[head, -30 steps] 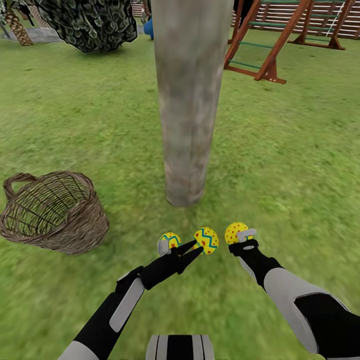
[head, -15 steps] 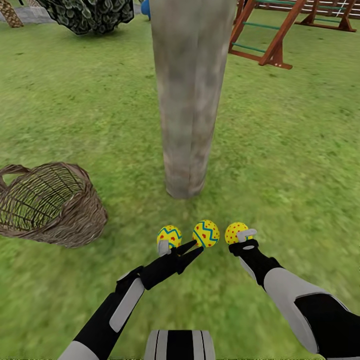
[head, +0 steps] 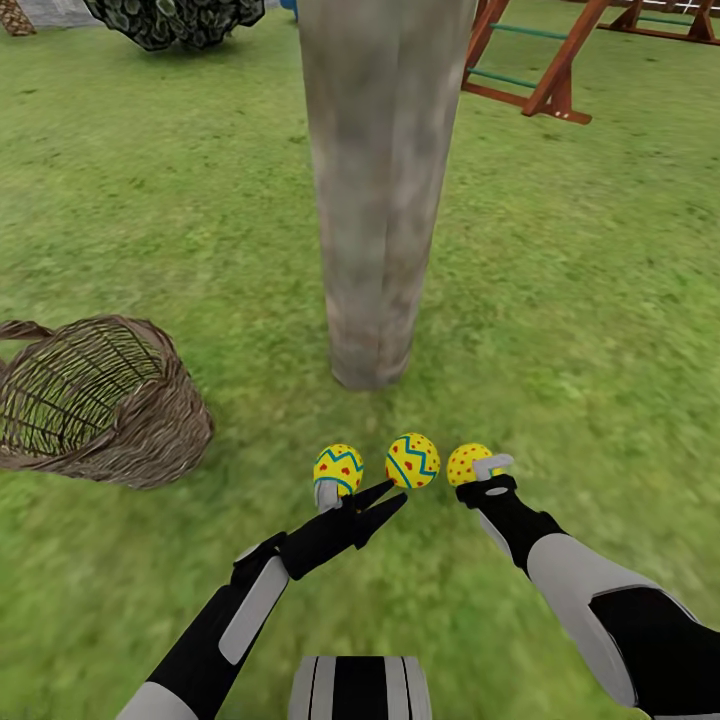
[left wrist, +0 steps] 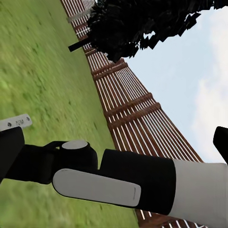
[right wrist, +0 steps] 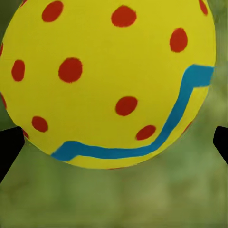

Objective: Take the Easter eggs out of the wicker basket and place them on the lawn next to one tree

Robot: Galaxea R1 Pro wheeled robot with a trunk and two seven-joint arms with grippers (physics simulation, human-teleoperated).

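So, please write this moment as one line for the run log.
eggs: three near tree trunk | basket: upright, no egg seen | right gripper: at egg

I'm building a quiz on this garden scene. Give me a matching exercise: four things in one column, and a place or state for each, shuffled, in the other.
Things:
1. wicker basket
2. tree
3. dotted Easter egg
4. play tower

Places or states:
A. at the right gripper's tip
B. far right, beyond the trunk
C. standing upright, no eggs visible inside
D. upright, just beyond the three eggs

Pairs: 1-C, 2-D, 3-A, 4-B
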